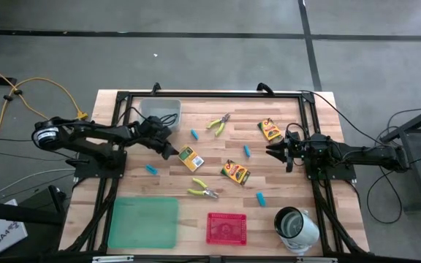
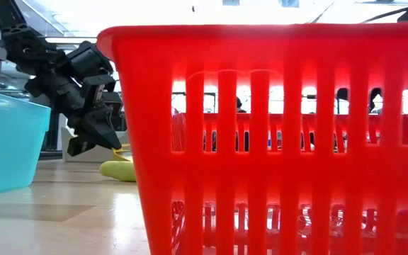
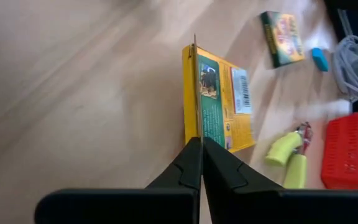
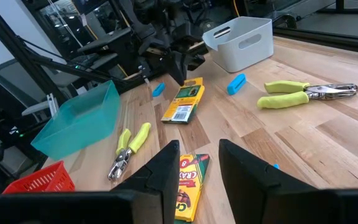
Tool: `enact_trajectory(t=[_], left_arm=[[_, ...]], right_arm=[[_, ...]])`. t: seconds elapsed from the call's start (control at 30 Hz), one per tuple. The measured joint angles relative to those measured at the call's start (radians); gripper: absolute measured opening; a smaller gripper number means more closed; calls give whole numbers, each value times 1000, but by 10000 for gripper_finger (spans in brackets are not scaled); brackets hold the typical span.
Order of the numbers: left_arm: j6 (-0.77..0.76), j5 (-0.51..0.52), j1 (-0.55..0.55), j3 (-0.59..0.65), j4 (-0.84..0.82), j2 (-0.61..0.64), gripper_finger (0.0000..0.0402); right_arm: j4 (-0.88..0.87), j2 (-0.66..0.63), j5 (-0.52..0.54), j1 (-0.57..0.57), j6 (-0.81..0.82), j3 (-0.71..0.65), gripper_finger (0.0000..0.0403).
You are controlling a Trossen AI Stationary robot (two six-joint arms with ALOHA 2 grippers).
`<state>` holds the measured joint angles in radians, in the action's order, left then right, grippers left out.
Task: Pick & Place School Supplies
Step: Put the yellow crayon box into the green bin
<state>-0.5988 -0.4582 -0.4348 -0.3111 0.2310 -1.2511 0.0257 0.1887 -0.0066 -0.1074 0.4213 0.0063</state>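
the surface point(image 1: 137, 186) is pale wood planks with visible grain. the left gripper point(image 1: 172, 151) hangs just above the flat cardboard crayon box point(image 1: 191, 158) near the middle; in the left wrist view its jaws are pressed together with no gap, tips right at the box's near edge, so closed on that edge as far as i can tell. that box point(image 3: 219, 99) shows a green back panel with a barcode. the right gripper point(image 1: 277, 152) waits on the right side with jaws a moderate way apart, empty, another crayon box point(image 4: 188, 186) partly hidden behind them. a third crayon box point(image 1: 270, 130) lies near the far right. both plier tools have soft-looking yellow-green handles and shiny metal noses: one point(image 1: 218, 124) far side, one point(image 1: 203, 191) near side. four little light-blue oblongs are scattered: point(image 1: 194, 134), point(image 1: 247, 150), point(image 1: 152, 169), point(image 1: 260, 198). the slotted red plastic basket point(image 2: 275, 134) fills most of the low view and blocks nearly everything behind it.
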Motion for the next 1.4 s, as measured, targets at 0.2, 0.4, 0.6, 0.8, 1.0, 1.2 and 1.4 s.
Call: enact_trajectory(t=[0.2,0.4,0.6,0.8,1.0,1.2,1.4], left_arm=[[-11,31,50,0,0,89,0],[-21,82,94,0,-76,215,0],[-30,124,154,0,-140,364,0],[-47,150,220,-1,-184,506,0],[-57,150,303,-3,-212,613,0],[-69,133,404,-26,-252,683,0],[-88,132,525,-98,-372,723,0]], right_arm=[[0,0,0,0,0,0,104],[0,0,0,0,0,0,104],[0,0,0,0,0,0,104],[0,0,0,0,0,0,104],[0,0,0,0,0,0,104],[0,0,0,0,0,0,104],[0,0,0,0,0,0,104]])
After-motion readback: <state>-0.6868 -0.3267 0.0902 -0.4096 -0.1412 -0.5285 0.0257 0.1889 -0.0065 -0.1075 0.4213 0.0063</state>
